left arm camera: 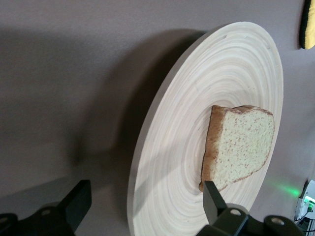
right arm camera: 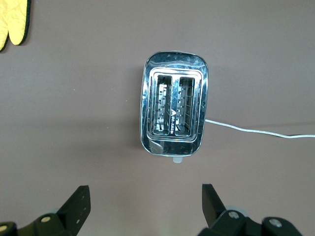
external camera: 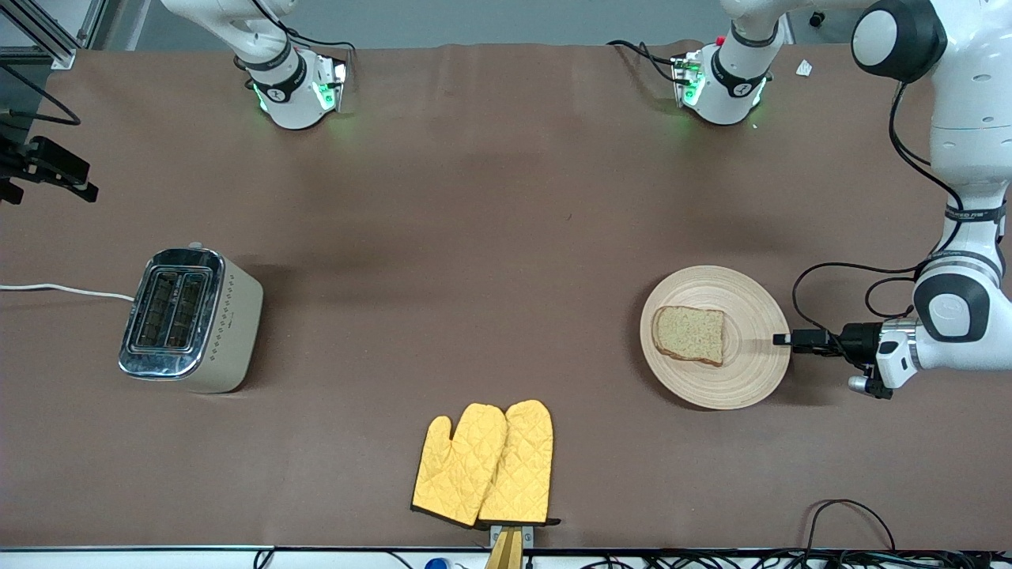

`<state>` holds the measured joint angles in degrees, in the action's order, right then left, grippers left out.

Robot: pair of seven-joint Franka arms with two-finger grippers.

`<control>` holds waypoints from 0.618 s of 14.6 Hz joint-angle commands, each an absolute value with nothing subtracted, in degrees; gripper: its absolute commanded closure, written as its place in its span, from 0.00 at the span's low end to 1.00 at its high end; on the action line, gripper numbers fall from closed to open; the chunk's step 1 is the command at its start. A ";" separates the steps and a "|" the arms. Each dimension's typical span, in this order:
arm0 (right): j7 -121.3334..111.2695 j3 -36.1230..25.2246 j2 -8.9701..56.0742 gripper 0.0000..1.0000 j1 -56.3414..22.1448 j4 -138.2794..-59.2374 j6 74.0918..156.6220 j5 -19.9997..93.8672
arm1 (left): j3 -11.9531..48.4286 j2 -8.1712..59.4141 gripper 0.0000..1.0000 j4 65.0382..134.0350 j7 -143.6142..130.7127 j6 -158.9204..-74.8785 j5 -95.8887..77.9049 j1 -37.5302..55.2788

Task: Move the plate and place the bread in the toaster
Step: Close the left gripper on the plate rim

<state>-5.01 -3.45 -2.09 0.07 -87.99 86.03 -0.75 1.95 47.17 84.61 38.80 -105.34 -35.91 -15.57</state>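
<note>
The pale wooden plate [external camera: 743,379] lies toward the left arm's end of the table, with the bread [external camera: 689,333] flat on it. My left gripper [external camera: 784,340] is low at the plate's rim, open, and holds nothing. In the left wrist view the plate's [left arm camera: 197,98] edge stands between the spread fingers of the left gripper [left arm camera: 145,191], one of them close to the bread [left arm camera: 243,142]. The toaster [external camera: 186,320] stands toward the right arm's end, both slots empty. My right gripper [right arm camera: 145,196] hangs open high above the table beside the toaster [right arm camera: 173,113].
A pair of yellow oven mitts [external camera: 486,462] lies near the table's front edge, midway between plate and toaster. The toaster's white cord [external camera: 63,290] runs off the table's end. Bare brown table stretches between toaster and plate.
</note>
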 commanded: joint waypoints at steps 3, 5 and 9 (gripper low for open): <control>-5.01 -2.99 -2.20 0.00 0.88 -88.07 85.96 0.35 | 1.93 48.42 0.15 83.85 40.25 -105.21 -37.97 -15.64; -5.01 -2.99 -2.20 0.00 0.88 -88.07 85.96 0.35 | 1.93 48.60 0.38 83.93 43.57 -105.12 -37.97 -15.82; -5.01 -2.99 -2.20 0.00 0.97 -88.07 85.87 0.35 | 1.93 49.22 0.83 83.85 51.84 -105.03 -37.97 -16.00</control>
